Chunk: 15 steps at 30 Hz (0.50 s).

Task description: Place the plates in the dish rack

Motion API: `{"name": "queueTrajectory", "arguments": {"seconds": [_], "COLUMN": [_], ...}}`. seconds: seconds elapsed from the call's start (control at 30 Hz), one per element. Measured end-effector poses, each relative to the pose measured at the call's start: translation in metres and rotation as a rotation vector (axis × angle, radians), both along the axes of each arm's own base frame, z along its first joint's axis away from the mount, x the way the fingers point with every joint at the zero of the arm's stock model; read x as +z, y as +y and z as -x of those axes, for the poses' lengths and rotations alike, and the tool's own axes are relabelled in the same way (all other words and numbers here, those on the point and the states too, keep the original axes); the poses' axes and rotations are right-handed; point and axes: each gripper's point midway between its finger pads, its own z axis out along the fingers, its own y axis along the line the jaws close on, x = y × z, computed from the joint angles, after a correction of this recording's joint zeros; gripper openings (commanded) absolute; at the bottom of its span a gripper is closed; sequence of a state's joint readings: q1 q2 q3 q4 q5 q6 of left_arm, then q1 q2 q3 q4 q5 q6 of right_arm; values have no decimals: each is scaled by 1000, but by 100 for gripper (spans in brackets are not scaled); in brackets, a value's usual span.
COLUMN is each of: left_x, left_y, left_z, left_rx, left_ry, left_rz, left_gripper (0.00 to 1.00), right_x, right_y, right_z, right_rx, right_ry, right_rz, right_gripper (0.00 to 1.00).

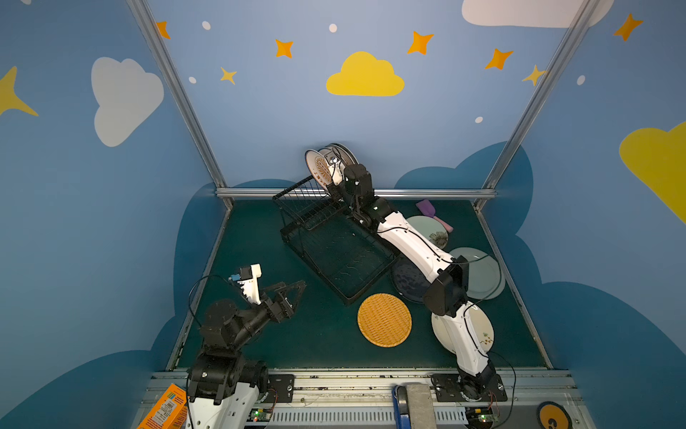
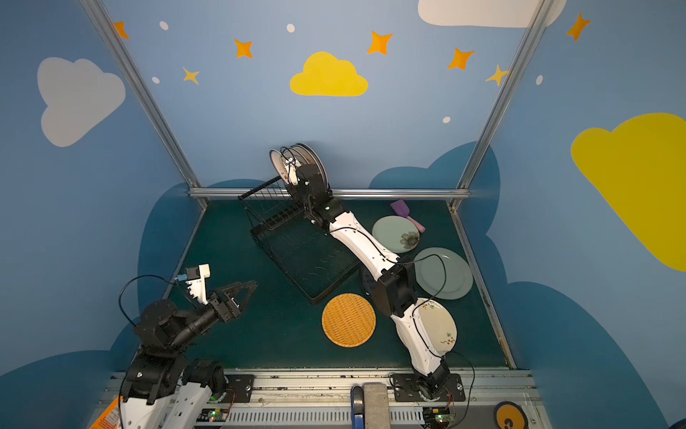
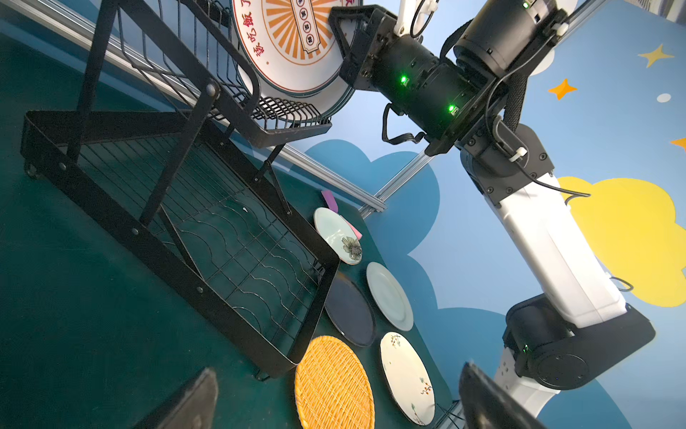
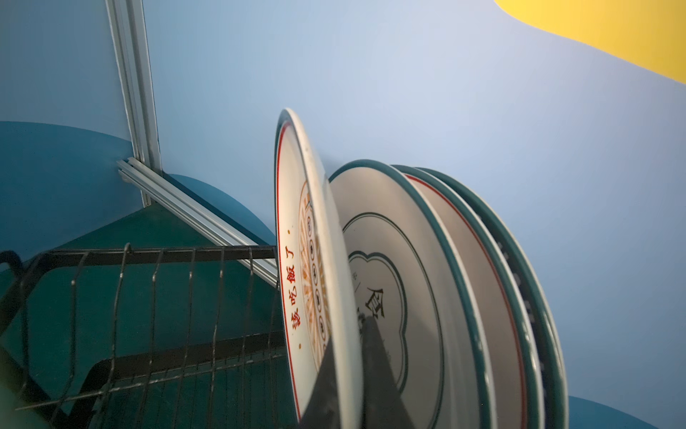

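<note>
We see the sunburst plate upright with three others in the upper tier of the black dish rack; four plates lie flat beside it.

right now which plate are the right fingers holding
The sunburst plate, frontmost in the rack: the right fingers pinch its rim; the others stand free or lie flat.

The left half of the desk lies bare: open passage from the left gripper, fingers spread wide, to the dish rack. Its lower tray is empty, as are the upper slots left of the sunburst plate pinched by the right gripper. To the right, standing plates fill the tier. The right arm spans the right side over flat plates — the navy plate seems to touch the rack.
</note>
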State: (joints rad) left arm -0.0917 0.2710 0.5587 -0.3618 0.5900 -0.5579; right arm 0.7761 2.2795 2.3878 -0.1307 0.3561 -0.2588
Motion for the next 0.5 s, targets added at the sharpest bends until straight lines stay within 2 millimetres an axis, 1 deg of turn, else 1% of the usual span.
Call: {"name": "queueTrajectory", "arguments": {"seconds": [0.27,0.5], "left_x": [0,0], "left_y": [0,0], "left_z": [0,0], "left_rx": [0,0], "left_ry": [0,1], "left_rz": [0,0], "left_gripper": [100,100], "right_x": [2,-5], "right_y": [-2,-1], "right_z": [-1,-3], "right_rx": [-12,-21], "right_ry": [-6,3], "right_rz": [4,9], "right_gripper": [0,0]}}
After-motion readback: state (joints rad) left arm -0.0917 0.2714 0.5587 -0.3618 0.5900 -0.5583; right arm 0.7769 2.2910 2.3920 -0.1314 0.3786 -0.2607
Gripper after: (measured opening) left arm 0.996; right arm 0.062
